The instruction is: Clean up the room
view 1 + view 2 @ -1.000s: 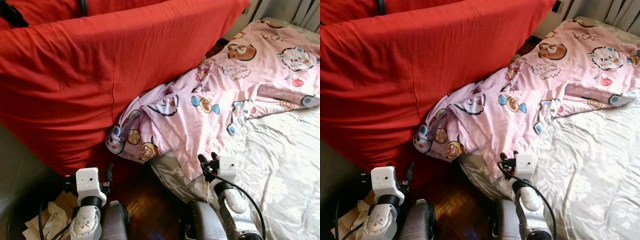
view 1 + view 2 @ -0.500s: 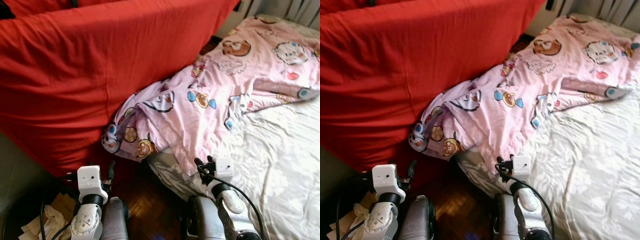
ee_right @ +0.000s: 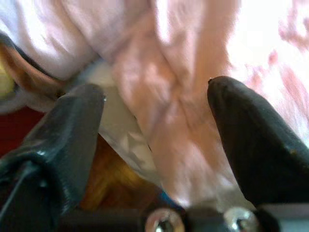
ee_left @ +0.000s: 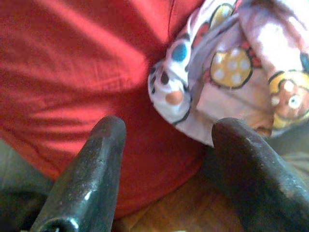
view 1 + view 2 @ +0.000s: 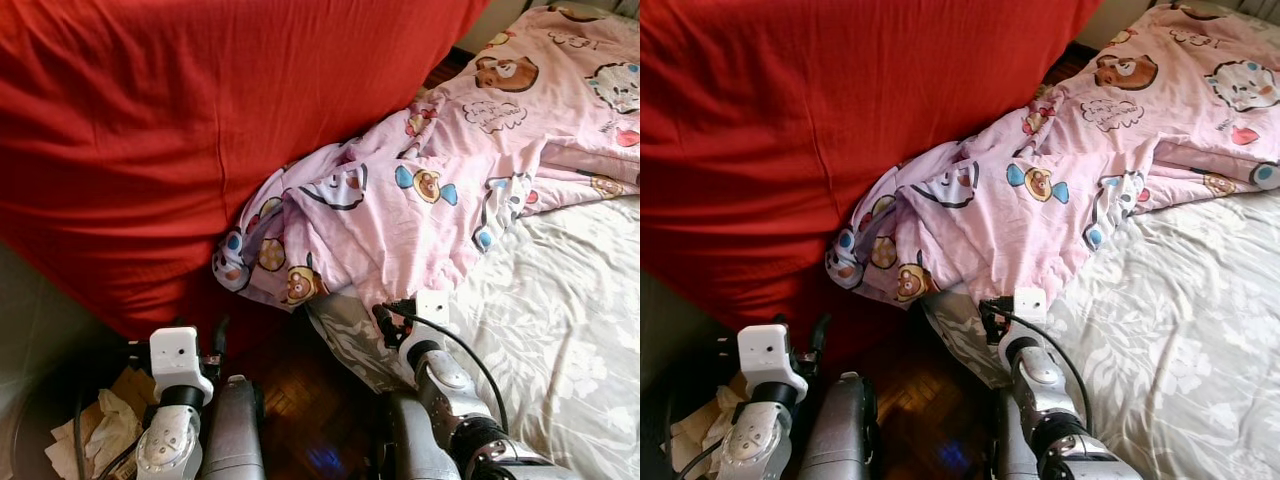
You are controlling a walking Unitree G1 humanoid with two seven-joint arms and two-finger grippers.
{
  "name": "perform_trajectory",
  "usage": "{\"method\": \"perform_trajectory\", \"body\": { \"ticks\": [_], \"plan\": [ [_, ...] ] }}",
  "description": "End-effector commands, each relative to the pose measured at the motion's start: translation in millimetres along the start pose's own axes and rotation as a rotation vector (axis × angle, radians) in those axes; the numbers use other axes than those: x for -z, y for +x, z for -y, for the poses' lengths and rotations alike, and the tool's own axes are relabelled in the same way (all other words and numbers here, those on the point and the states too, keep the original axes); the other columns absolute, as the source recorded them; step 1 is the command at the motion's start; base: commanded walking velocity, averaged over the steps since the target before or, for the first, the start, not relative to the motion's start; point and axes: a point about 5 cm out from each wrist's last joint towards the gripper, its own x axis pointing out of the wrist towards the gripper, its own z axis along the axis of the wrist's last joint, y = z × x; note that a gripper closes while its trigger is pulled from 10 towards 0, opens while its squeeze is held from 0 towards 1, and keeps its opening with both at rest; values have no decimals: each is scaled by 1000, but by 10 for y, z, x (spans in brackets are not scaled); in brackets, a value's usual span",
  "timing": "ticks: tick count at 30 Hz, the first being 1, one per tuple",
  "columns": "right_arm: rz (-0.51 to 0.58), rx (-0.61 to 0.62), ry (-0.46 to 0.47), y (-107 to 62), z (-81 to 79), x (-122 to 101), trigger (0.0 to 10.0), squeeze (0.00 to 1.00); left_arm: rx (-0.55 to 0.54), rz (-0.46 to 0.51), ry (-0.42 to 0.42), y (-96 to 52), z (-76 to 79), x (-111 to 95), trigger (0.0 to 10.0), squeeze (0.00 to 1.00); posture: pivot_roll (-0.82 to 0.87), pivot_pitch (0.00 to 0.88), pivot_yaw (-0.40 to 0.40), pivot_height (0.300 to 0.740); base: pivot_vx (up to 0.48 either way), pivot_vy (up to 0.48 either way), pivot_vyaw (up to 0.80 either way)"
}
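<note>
Head views: a pink cartoon-print blanket (image 5: 430, 190) lies crumpled across the bed (image 5: 560, 320), its lower end spilling off the bed's corner and bunching against a big red cover (image 5: 180, 120) that rises on the robot's left. The bed has a pale floral sheet (image 5: 545, 330). Dark wood floor (image 5: 300, 400) shows between the red cover and the bed. The right gripper (image 5: 383, 318) sits at the bed's corner, just under the blanket's hanging edge. The left gripper (image 5: 216, 340) is low by the foot of the red cover, near the blanket's dangling end but apart from it. Crumpled paper (image 5: 105, 430) lies at the lower left.

Left wrist view: the left gripper's two fingers (image 4: 89, 174) are spread wide with nothing between them. Beyond them hang the red cover and the blanket's end, with wood floor below.

Right wrist view: blurred. The right gripper's fingers (image 3: 251, 145) are spread wide, and a fold of the blanket lies in the gap between them; they do not press on it. A bit of floor shows beneath.
</note>
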Motion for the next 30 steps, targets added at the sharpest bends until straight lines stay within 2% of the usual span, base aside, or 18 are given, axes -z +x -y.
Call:
{"method": "perform_trajectory", "body": {
  "ticks": [1,5,8,9,10,14,18,27,30],
  "plan": [
    [27,37,27,0,33,-26,10000,1000,-26,-43,9,-78,-60,72,10000,0,105,341,-11,606,0,0,0],
    [126,68,70,-9,86,-138,10000,1000,-28,-57,9,-121,-51,91,10000,0,102,345,-11,606,0,0,0],
    [135,121,73,-71,199,-63,10000,1000,-26,-62,6,-116,-36,89,10000,0,89,345,-10,606,0,0,0],
    [124,155,89,-104,269,-6,10000,173,-22,-64,4,-105,-21,89,10000,0,86,344,-10,606,0,0,0],
    [111,178,110,-120,306,30,10000,0,-21,-65,4,-101,-16,89,10000,0,83,344,-9,606,0,0,0],
    [85,242,192,-155,390,108,10000,0,-16,-66,3,-82,-5,90,10000,0,83,342,-6,606,0,0,0],
    [80,261,190,-160,408,118,10000,0,-15,-67,3,-76,-7,89,10000,0,83,340,-4,606,0,0,0],
    [21,184,242,-106,262,148,10000,0,-17,-66,8,-76,-20,73,10000,0,95,335,0,606,0,0,0],
    [1,190,248,-111,265,178,10000,0,-19,-68,10,-77,-30,74,10000,0,95,334,2,606,0,0,0]
  ]
}}
